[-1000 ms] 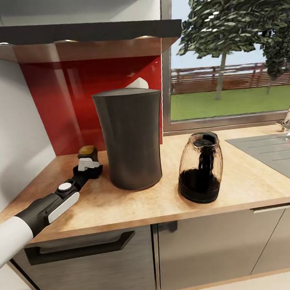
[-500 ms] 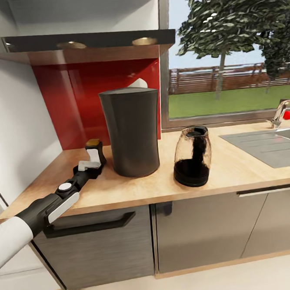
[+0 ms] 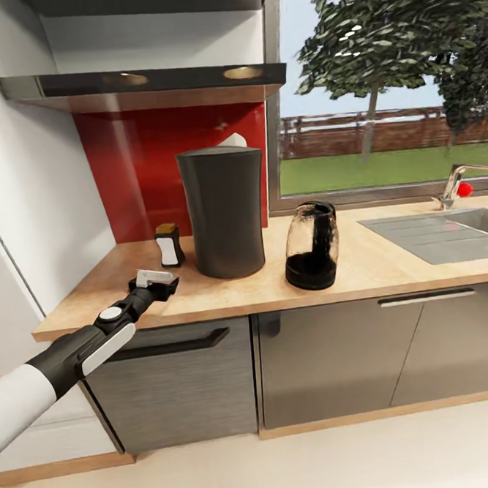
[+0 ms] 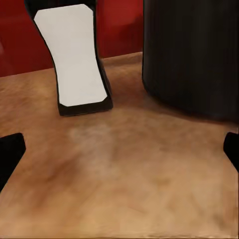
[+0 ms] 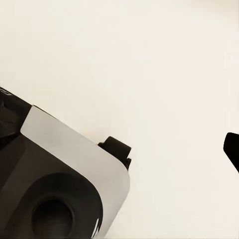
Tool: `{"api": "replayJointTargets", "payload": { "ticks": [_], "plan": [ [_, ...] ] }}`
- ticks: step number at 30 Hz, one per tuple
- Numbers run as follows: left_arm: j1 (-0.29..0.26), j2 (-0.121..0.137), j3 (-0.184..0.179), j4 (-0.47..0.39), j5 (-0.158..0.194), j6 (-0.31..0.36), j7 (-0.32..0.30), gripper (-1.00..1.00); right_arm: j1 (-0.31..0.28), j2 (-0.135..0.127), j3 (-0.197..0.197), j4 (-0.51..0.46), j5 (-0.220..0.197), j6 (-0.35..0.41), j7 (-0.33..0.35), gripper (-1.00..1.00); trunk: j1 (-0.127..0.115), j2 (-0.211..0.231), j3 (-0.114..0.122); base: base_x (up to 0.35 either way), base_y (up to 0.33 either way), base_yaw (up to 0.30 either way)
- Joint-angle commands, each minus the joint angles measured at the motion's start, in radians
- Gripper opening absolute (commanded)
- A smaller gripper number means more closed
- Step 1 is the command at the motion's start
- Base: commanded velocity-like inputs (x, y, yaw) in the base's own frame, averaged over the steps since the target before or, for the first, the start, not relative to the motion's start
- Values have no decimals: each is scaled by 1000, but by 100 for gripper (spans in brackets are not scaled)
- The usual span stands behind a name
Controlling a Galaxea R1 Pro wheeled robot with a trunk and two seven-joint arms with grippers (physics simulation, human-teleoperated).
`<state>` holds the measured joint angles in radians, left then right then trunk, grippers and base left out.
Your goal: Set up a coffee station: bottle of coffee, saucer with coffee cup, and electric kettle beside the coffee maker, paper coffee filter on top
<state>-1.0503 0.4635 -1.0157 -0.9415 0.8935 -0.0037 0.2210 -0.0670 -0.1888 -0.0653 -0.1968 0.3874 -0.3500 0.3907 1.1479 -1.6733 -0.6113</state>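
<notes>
From the head camera, the left gripper [image 3: 156, 282] hangs over the wooden countertop [image 3: 377, 263], empty, its jaws apart, just short of the bottle of coffee [image 3: 169, 245]. That bottle stands upright beside the dark coffee maker [image 3: 223, 212], on whose top a white paper coffee filter [image 3: 233, 140] peeks out; the glass electric kettle [image 3: 312, 246] stands near its other side (toward the sink [image 3: 448, 229]). The left wrist camera shows the bottle [image 4: 77, 57], the coffee maker's wall [image 4: 194, 55] and bare wood between spread fingertips [image 4: 10, 152]. The right wrist camera faces pale floor [image 5: 149, 64]; one dark fingertip [image 5: 232, 147] shows, and I cannot tell that claw's state.
</notes>
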Motion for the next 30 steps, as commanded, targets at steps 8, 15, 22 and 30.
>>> {"api": "replayJointTargets", "payload": {
  "ticks": [8,15,22,30],
  "plan": [
    [2,1,-8,-180,7,4,-270,100,0,0,-7,0,5,-3,5,100,0,-1,-1,-30,0,0],
    [92,5,-8,-308,7,10,-664,100,0,0,-7,0,5,-3,5,100,0,-1,-1,-1,0,0],
    [235,3,-12,-123,7,25,-1027,100,0,0,-7,0,6,-3,5,100,0,-1,-1,0,0,0],
    [545,-51,2,486,8,2,-1416,100,0,0,-7,0,5,-4,5,100,0,-1,-1,0,0,0]
  ]
}}
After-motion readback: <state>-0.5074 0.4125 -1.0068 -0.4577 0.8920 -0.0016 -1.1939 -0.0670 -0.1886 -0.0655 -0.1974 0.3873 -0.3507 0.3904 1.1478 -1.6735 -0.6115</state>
